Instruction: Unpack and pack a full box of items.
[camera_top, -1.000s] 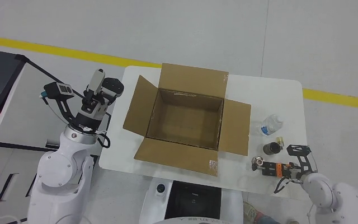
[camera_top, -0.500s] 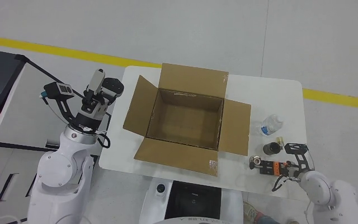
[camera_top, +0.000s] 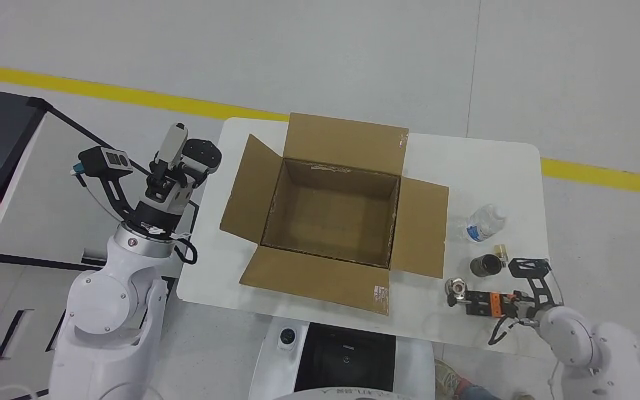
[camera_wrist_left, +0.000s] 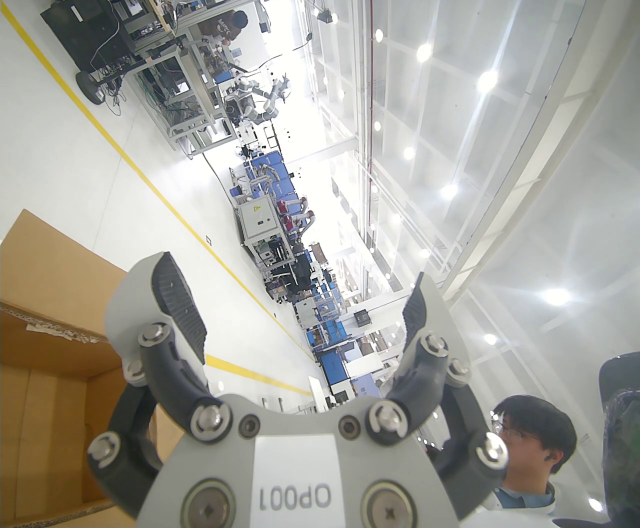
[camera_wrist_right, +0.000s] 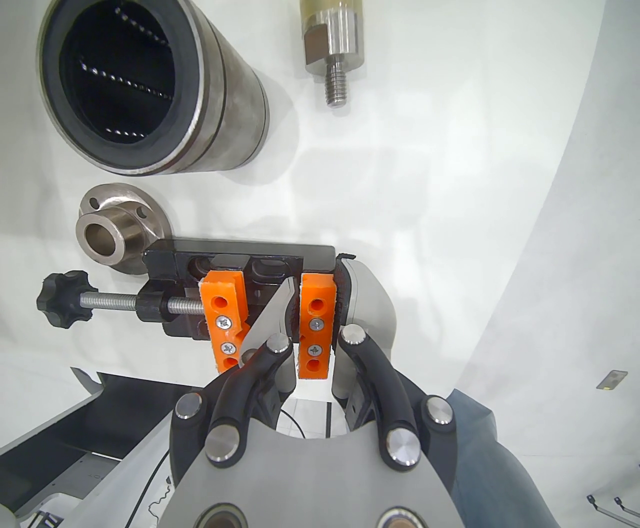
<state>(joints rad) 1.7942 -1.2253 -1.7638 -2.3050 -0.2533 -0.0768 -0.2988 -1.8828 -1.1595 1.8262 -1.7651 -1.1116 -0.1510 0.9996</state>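
From the top view I see the cardboard box (camera_top: 330, 210) standing open and bare inside at the middle of the white table (camera_top: 480, 160), all four flaps spread, with a small sticker (camera_top: 381, 293) on the near flap whose print is too small to read. Right of the box a clear bottle (camera_top: 484, 222) lies on its side. Nearer the table's front edge are a dark steel sleeve (camera_top: 486, 265), a flanged bushing (camera_top: 457, 290) and a small vise (camera_top: 485, 297), on which the right gripper (camera_top: 505, 300) is set. The left gripper (camera_top: 178, 140) is raised off the table's left side, well apart from the box. In the left wrist view the left gripper (camera_wrist_left: 295, 285) points toward the hall ceiling with its fingers spread wide and nothing between them. A printed white label (camera_wrist_left: 292, 480) sits on its base, and a corner of the box (camera_wrist_left: 50, 320) shows beside it. In the right wrist view the right gripper (camera_wrist_right: 315, 295) is pinched on one orange block of the small vise (camera_wrist_right: 225, 250), one finger inside the vise's gap and the other outside. The flanged bushing (camera_wrist_right: 115, 230) touches the vise's far corner. The dark steel sleeve (camera_wrist_right: 230, 100) lies beyond it, and a threaded stud (camera_wrist_right: 332, 45) lies near the sleeve.
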